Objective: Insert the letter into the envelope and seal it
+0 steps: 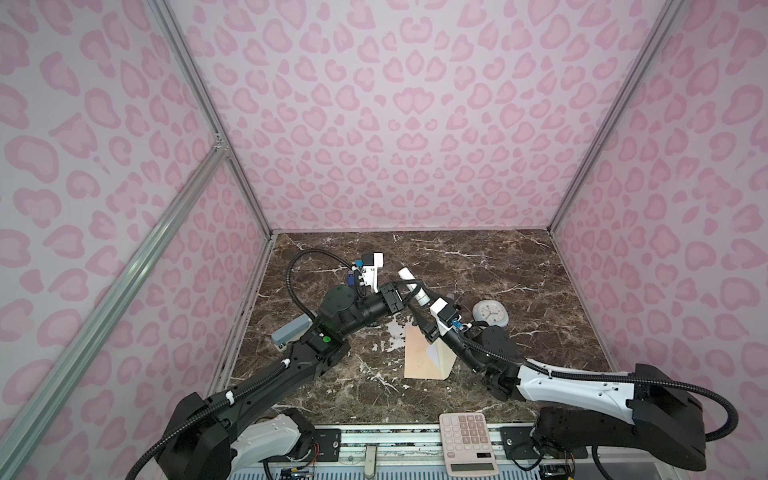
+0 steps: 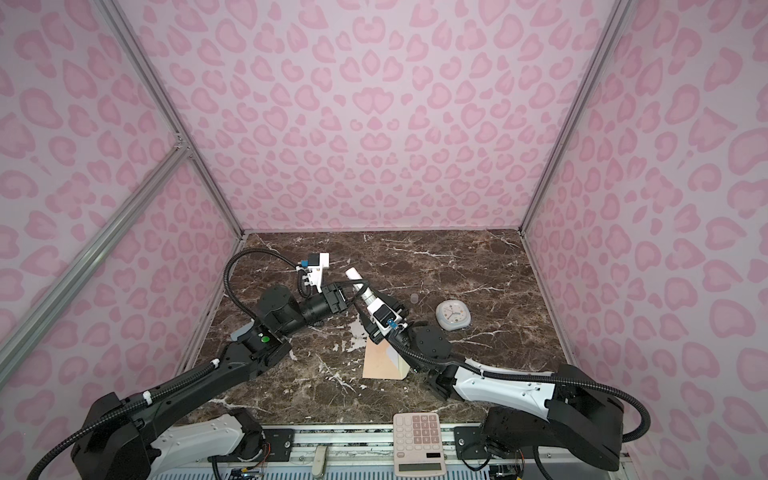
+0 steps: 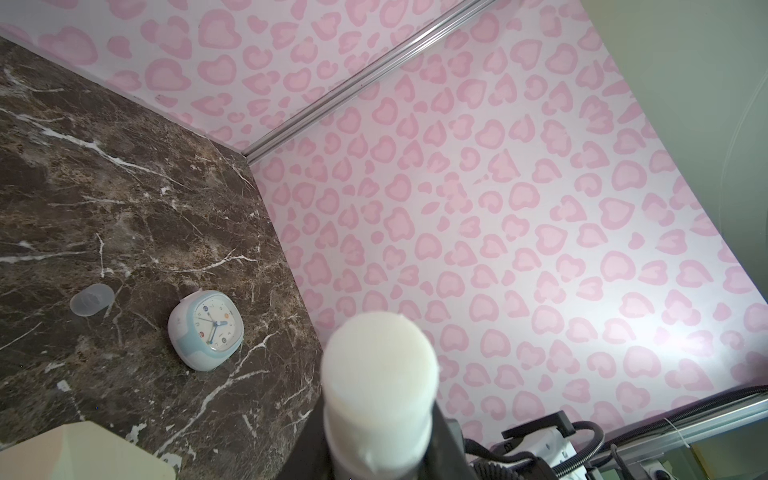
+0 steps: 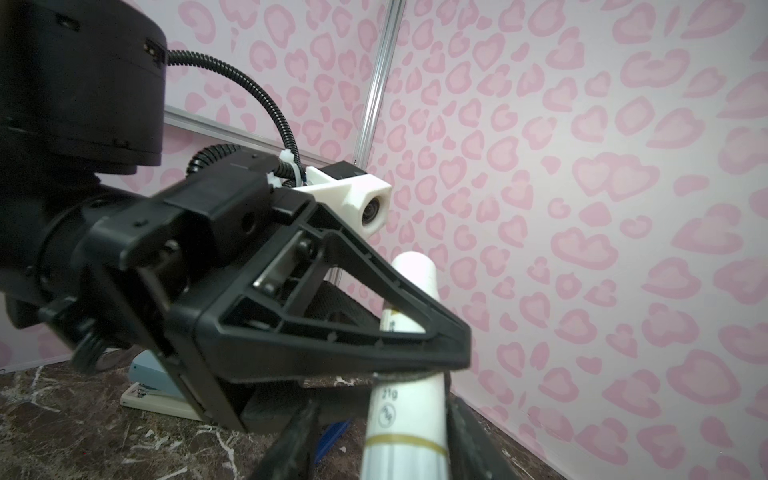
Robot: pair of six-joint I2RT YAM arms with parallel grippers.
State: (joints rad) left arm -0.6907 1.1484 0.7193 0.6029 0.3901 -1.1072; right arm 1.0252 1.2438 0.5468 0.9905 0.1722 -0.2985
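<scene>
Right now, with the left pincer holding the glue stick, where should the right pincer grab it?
Grip the glue stick on its free, labelled lower end, below the left pincer, which clamps its middle. Come from the base end along its tilted axis, jaws across the round barrel. The right pincer straddles it there, open.

The envelope, a peach paper rectangle, lies flat near the middle of the dark marble desk, paler cream along its right side, where a small white triangular patch shows, its far right corner covered from view.
</scene>
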